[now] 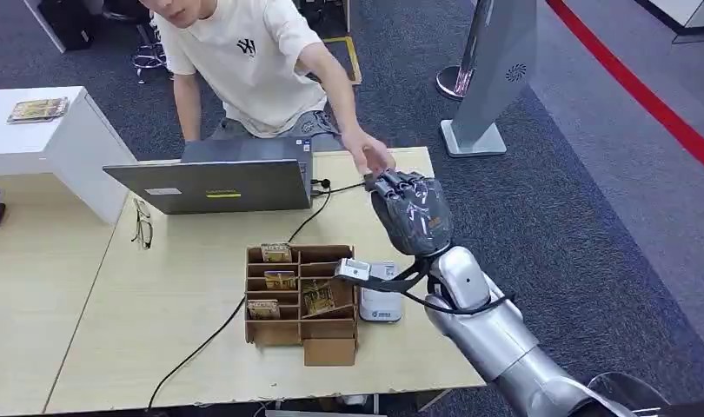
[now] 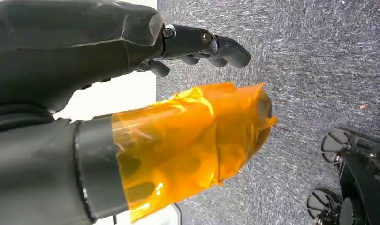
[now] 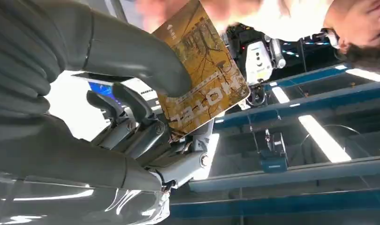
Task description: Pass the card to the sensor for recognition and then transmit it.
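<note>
On the surface (image 1: 88,347) a cardboard box (image 1: 301,304) with small compartments holds several yellowish cards (image 1: 277,253) standing in its left and middle slots, and a white sensor (image 1: 381,300) sits just beside its right wall. The right robot hand (image 1: 411,211) is raised above the far edge, pinching the yellow card (image 3: 202,70) between thumb and fingers (image 3: 132,101), with a person's hand (image 1: 368,156) touching its fingertips. The left robot hand (image 2: 132,117), thumb wrapped in orange tape, hangs over grey carpet with fingers loosely apart, holding nothing.

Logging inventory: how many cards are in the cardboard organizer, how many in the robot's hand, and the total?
Organizer cards, inside the organizer: 4
Held card, in the right hand: 1
Total: 5
</note>
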